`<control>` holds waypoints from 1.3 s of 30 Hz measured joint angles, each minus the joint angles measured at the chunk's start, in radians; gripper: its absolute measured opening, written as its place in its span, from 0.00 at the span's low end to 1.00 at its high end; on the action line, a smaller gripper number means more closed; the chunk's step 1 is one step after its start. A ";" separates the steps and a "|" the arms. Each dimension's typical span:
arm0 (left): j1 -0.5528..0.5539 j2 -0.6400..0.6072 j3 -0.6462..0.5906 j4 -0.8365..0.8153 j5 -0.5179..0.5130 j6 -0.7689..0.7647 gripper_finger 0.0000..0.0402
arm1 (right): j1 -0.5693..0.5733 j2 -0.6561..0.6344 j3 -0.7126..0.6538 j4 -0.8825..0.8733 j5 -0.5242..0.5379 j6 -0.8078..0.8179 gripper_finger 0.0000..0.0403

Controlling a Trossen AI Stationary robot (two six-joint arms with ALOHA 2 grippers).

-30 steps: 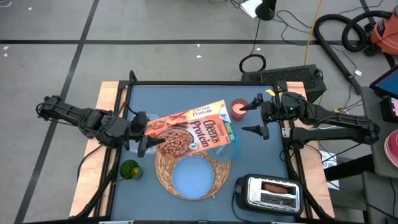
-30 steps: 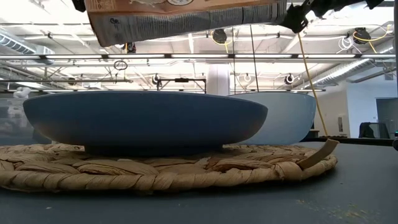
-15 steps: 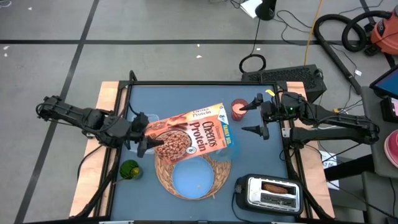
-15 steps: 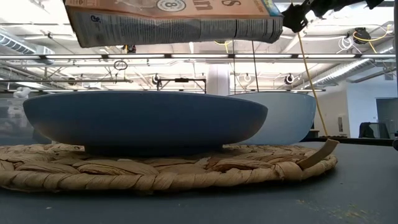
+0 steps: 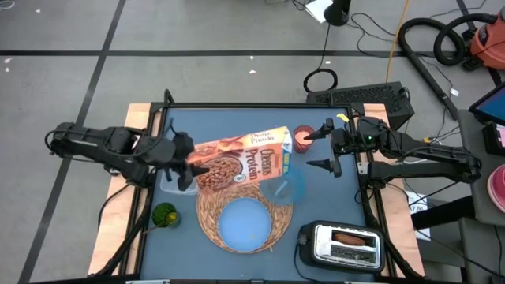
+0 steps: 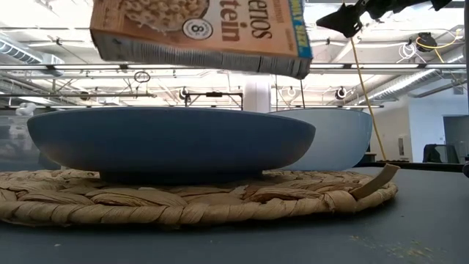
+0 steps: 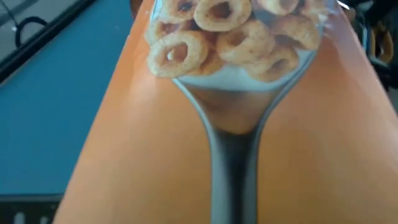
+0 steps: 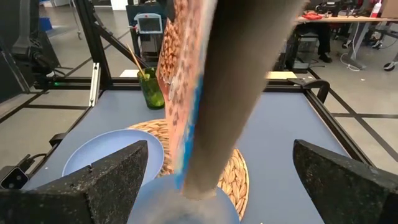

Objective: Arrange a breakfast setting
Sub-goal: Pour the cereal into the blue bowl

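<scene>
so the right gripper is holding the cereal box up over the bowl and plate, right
Not quite: the left gripper holds the cereal box over the bowl and plate. The high view shows it; the right gripper waits open beside the box, holding nothing.

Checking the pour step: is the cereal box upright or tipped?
Tipped. The cereal box lies nearly sideways in the air, held by the left end effector, its far end over the clear bowl.
</scene>
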 joint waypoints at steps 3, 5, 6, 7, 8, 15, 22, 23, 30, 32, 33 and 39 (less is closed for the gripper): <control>0.011 0.064 0.070 -0.064 0.042 0.009 0.61 | 0.000 0.000 0.000 0.000 0.000 0.000 0.97; 0.013 0.103 0.102 -0.108 0.066 0.003 0.61 | 0.000 0.000 0.000 0.000 0.000 0.000 0.97; 0.013 0.120 0.117 -0.124 0.072 0.001 0.61 | 0.000 0.000 0.000 0.000 0.000 0.000 0.97; 0.012 0.136 0.132 -0.138 0.073 0.001 0.61 | 0.000 0.000 0.000 0.000 0.000 0.000 0.97; 0.012 0.149 0.145 -0.148 0.073 0.001 0.61 | 0.000 0.000 0.000 0.000 0.000 0.000 0.97; 0.032 0.189 0.206 -0.167 0.075 0.032 0.61 | 0.000 0.000 0.000 0.000 0.000 0.000 0.97; 0.042 0.189 0.211 -0.202 0.107 0.021 0.61 | 0.000 0.000 0.000 0.000 -0.002 0.000 0.97; 0.047 0.188 0.211 -0.213 0.105 0.019 0.61 | 0.000 0.000 0.000 -0.001 -0.002 0.000 0.97; 0.059 0.204 0.211 -0.217 0.136 0.009 0.61 | 0.000 0.000 0.000 -0.001 -0.003 0.000 0.97; 0.065 0.204 0.211 -0.221 0.140 -0.006 0.61 | 0.000 0.000 0.000 -0.001 -0.003 0.000 0.97; 0.067 0.201 0.211 -0.218 0.139 -0.005 0.61 | 0.000 0.000 0.000 -0.001 -0.003 0.000 0.97; 0.075 0.209 0.210 -0.230 0.141 -0.002 0.61 | 0.000 0.000 0.000 -0.001 -0.003 0.000 0.97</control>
